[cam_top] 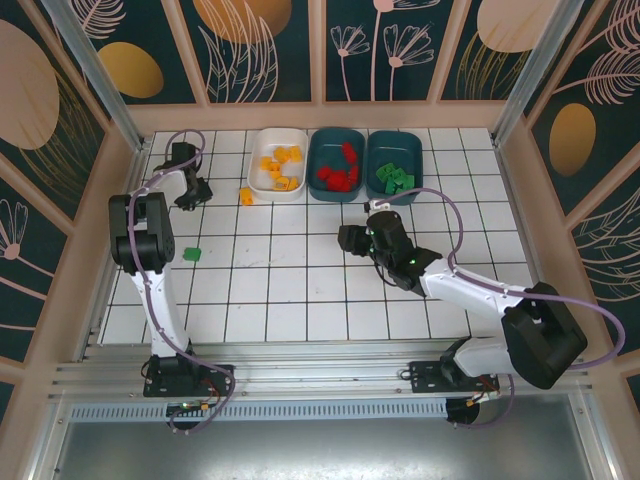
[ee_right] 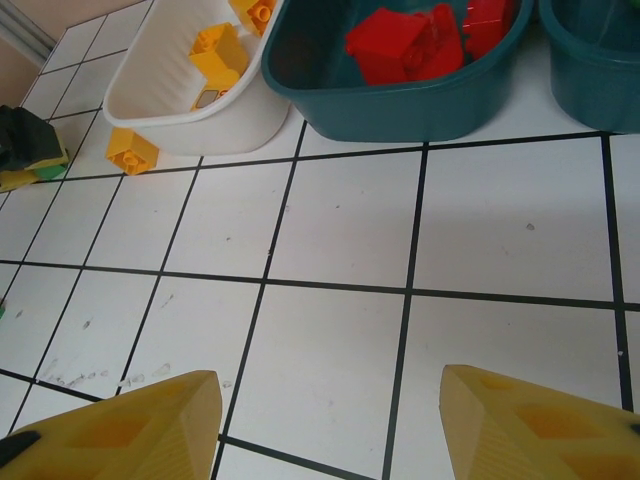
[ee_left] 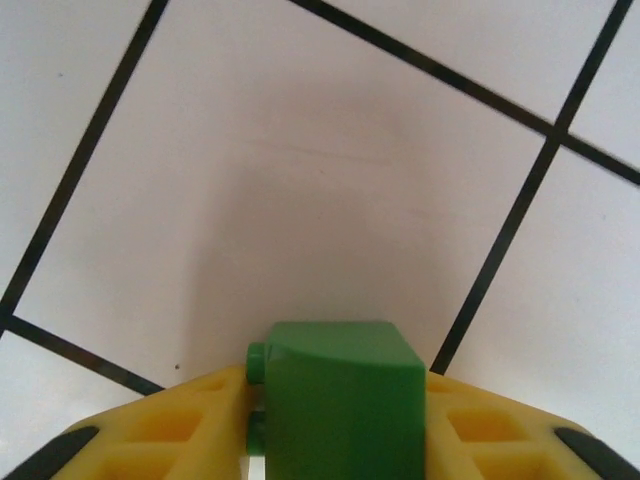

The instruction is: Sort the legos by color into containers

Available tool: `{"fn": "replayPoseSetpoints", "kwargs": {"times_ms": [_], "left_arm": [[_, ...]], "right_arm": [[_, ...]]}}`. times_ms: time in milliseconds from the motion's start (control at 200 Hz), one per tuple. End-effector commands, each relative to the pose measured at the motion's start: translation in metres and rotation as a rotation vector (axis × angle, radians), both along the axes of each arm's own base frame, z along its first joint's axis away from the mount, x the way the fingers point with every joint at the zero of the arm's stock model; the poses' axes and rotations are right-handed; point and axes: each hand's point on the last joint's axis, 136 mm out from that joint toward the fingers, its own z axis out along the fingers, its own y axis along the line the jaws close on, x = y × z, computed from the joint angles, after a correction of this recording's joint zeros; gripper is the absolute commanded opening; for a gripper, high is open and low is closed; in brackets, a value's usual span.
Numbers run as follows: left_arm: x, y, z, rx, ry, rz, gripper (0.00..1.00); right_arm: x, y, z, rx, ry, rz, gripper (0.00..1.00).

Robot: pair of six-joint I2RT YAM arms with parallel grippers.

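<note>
White gridded bench (cam_top: 300,290) spans the enclosure floor. At 10 o'clock the left gripper (cam_top: 188,195) clamps a green brick (ee_left: 340,400) from both sides; whether the brick is off the surface cannot be told. Recommended: verify a square hold, lift straight up, then carry to the green-filled bin (cam_top: 394,165) at 1 o'clock, staying clear of the right gripper (ee_right: 328,390), open and empty at centre.

A green lego (ee_left: 340,400) sits between the yellow fingers (ee_left: 170,432) of the left gripper (ee_left: 338,425), which press against its two sides (small studs poke from its left face). Beyond it lies the white table (ee_left: 300,170), crossed by black grid lines.
</note>
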Motion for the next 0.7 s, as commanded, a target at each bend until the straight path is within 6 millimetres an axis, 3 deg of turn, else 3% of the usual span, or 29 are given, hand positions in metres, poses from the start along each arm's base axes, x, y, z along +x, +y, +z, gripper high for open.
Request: {"fn": "replayPoseSetpoints", "kwargs": {"times_ms": [0, 195, 330, 430, 550, 691], "left_arm": [[0.004, -0.002, 0.005, -0.011, -0.017, -0.001, 0.30], [-0.001, -0.011, 0.041, -0.059, -0.080, 0.005, 0.22], [0.003, -0.054, 0.081, -0.125, -0.161, -0.071, 0.21], [0.013, -0.123, 0.110, -0.161, -0.211, -0.211, 0.21], [0.023, -0.222, 0.131, -0.239, -0.254, -0.402, 0.19], [0.031, -0.313, 0.138, -0.323, -0.279, -0.580, 0.19]], "right_arm": [[0.004, -0.004, 0.021, 0.013, -0.049, -0.033, 0.60], [0.008, -0.002, 0.021, 0.008, -0.057, -0.032, 0.60], [0.014, -0.012, 0.012, 0.005, -0.036, -0.064, 0.60], [0.018, -0.024, 0.004, 0.020, -0.019, -0.087, 0.60], [0.021, -0.040, -0.003, 0.045, 0.006, -0.119, 0.59], [0.019, -0.051, -0.006, 0.054, 0.014, -0.137, 0.59]]}}
